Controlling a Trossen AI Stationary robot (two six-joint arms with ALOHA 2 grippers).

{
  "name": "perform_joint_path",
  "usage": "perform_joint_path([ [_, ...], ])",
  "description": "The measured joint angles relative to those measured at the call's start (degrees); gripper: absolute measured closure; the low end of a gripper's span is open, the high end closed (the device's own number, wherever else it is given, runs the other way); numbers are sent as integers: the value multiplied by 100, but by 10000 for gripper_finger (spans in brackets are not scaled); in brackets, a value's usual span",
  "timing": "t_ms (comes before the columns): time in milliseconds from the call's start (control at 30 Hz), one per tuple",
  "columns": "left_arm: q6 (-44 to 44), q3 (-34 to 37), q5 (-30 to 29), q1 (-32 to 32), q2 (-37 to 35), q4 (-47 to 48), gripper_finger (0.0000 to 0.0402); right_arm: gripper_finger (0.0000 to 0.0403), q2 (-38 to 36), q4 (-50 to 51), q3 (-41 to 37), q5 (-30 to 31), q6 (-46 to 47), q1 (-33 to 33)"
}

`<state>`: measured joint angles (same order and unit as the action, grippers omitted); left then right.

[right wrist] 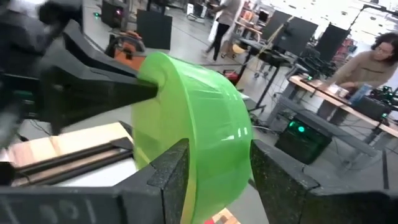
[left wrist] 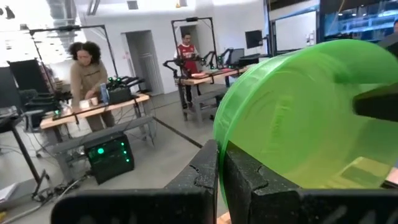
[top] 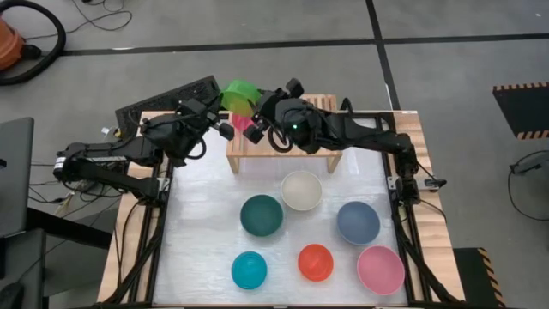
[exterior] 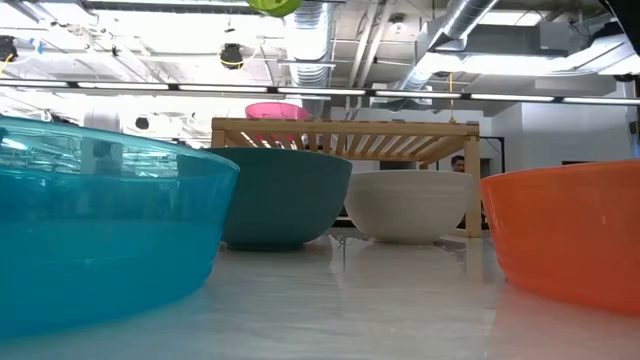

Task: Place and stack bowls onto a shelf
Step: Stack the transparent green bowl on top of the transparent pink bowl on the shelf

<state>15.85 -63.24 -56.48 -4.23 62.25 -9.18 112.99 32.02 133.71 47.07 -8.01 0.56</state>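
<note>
The lime green bowl (top: pixel 241 93) is in the air above the left end of the shelf (top: pixel 257 148), tipped on edge between both grippers. My left gripper (left wrist: pixel 221 171) comes from the table's left and is shut on it. My right gripper (right wrist: pixel 217 180) comes from the right and is open, with a finger on either side of the bowl (right wrist: pixel 199 130). The magenta bowl (top: pixel 244 125) stands by its base on the slats at the shelf's left end (exterior: pixel 277 110). The green bowl's underside (exterior: pixel 275 5) shows at the top of the low view. My left gripper pinches the lime green bowl's rim (left wrist: pixel 219 149) between its two fingers, one inside the bowl and one outside. The bowl is lifted clear and tilted on edge. My right gripper straddles the bowl (right wrist: pixel 205 155); whether its fingers (right wrist: pixel 171 174) touch it, I cannot tell.
On the table in front of the shelf stand the dark teal (top: pixel 262 215), cream white (top: pixel 302 190), slate blue (top: pixel 358 222), cyan (top: pixel 249 269), orange-red (top: pixel 316 262) and light pink (top: pixel 380 269) bowls. The shelf's middle and right slats (exterior: pixel 400 135) are bare. People are at benches in the room behind.
</note>
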Motion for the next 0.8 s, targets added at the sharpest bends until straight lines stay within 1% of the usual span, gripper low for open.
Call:
perform_joint_path([
  [200,505,0,102,-12,7,-248,402,239,2,79,0,-2,0,78],
  [300,745,0,266,-50,5,-237,402,263,2,118,4,20,-2,73],
  [400,954,0,435,-46,-15,-239,401,304,0,216,4,87,17,65],
  [533,1134,0,673,-41,-15,-241,401,373,-3,363,7,242,26,56],
  [567,1168,0,705,-33,-15,-244,400,380,-4,405,9,239,24,56],
  [700,1189,0,746,-34,-17,-251,397,380,-4,451,9,187,121,54],
  [800,1283,0,933,-28,-76,-216,374,380,-4,566,9,147,278,54],
])
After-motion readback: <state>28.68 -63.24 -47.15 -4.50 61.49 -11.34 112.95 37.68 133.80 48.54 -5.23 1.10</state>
